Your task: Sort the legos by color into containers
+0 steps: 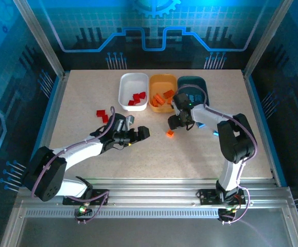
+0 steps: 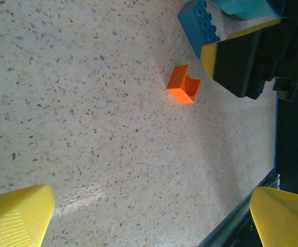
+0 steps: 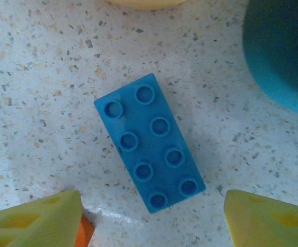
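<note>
A light blue lego [image 3: 150, 143] lies flat on the table, studs up, just ahead of my right gripper [image 3: 151, 221]. That gripper is open and its yellow fingertips [image 3: 33, 221] stand clear of the brick on both sides. An orange lego [image 2: 183, 85] rests on the table ahead of my left gripper [image 2: 151, 216], which is open wide and holds nothing. From above, the left gripper [image 1: 146, 132] points at the orange lego [image 1: 170, 133], and the right gripper [image 1: 182, 122] hovers in front of the containers. The white tub [image 1: 124, 87] holds red legos, the orange tub [image 1: 161, 80] orange ones. The teal tub [image 1: 195, 81] is partly hidden by the right arm.
Two red legos [image 1: 103, 114] lie left of the white tub. More blue legos [image 1: 215, 134] sit right of the right gripper. The teal tub's wall [image 3: 282, 51] is close at the right gripper's upper right. The table's front edge [image 2: 241, 226] shows in the left wrist view.
</note>
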{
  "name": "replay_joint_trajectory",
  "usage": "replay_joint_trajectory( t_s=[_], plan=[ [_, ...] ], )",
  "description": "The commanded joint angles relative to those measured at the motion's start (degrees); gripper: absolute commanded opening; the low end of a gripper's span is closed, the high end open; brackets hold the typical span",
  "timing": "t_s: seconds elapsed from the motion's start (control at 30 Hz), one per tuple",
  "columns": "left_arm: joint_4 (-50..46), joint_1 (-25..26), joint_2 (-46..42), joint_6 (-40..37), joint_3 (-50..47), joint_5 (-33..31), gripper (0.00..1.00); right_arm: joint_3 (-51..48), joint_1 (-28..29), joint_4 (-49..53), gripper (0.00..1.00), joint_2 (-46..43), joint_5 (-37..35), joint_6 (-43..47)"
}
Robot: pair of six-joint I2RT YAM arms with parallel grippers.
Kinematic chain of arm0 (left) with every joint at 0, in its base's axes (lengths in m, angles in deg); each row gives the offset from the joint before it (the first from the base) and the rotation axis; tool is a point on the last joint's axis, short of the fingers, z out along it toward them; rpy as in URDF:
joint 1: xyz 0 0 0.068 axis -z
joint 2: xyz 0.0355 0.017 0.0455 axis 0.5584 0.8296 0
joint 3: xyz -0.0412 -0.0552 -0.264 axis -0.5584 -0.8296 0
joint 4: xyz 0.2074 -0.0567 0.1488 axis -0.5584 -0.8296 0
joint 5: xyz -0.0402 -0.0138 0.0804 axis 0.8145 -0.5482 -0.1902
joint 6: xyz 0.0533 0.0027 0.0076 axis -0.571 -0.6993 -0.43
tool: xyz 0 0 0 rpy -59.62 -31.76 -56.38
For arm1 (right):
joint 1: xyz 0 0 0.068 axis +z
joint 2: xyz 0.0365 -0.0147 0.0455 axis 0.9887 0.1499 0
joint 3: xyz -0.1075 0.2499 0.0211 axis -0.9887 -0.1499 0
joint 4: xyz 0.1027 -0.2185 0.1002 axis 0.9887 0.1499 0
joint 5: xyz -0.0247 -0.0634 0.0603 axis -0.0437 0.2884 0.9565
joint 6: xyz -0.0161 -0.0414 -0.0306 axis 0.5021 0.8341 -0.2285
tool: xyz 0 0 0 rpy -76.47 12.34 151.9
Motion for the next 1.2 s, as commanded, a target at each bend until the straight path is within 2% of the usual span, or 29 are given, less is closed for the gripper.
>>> replay_joint_trajectory(
  t_s=[0.0, 0.1, 0.17, 0.23, 0.4, 0.6, 0.8, 1.03, 1.1, 1.17],
  plan=[
    [0.4, 0.4, 0.5, 1.0, 1.4, 1.3, 0.99, 2.8, -0.4, -0.3, 0.74, 2.8, 3.2, 2.7],
    [-0.5, 0.5, 0.1, 0.7, 1.5, 1.1, 0.99, 5.5, -0.3, 1.9, 0.73, 4.6, 0.6, 2.5],
    [-0.8, 0.5, -0.1, 0.6, 1.5, 0.9, 0.99, 6.5, -0.7, 2.6, 0.71, 5.5, 1.4, 2.4],
    [-1.0, 0.4, -0.1, 0.5, 1.8, 0.6, 0.99, 7.9, -0.8, 4.0, 0.65, 6.9, 2.4, 2.3],
    [-1.0, 0.5, 0.3, 0.5, 2.2, 0.6, 0.99, 7.3, -0.7, 4.5, 0.42, 7.8, 3.1, 1.9],
    [-1.3, 0.5, 0.4, 0.1, 2.3, 0.6, 0.99, 4.3, 0.0, 4.1, 0.40, 5.8, 3.7, 1.2],
    [-0.9, 0.5, 0.4, 0.5, 2.3, 1.0, 0.99, 2.2, 2.5, 4.0, 0.23, 1.5, -0.1, -0.2],
    [-1.0, 0.5, -0.7, 1.7, 3.1, 2.0, 0.99, -0.2, 1.9, 3.3, 0.21, -13.4, -3.7, -2.5],
    [0.5, 1.2, -0.7, 3.4, 4.6, 2.7, 0.99, 2.0, -1.1, 3.9, 0.22, -14.6, -6.0, -2.2],
    [1.7, 2.5, 0.1, 4.1, 6.4, 2.3, 0.99, 5.2, -5.7, 4.6, 0.22, -12.5, -4.0, -2.7]
  ],
)
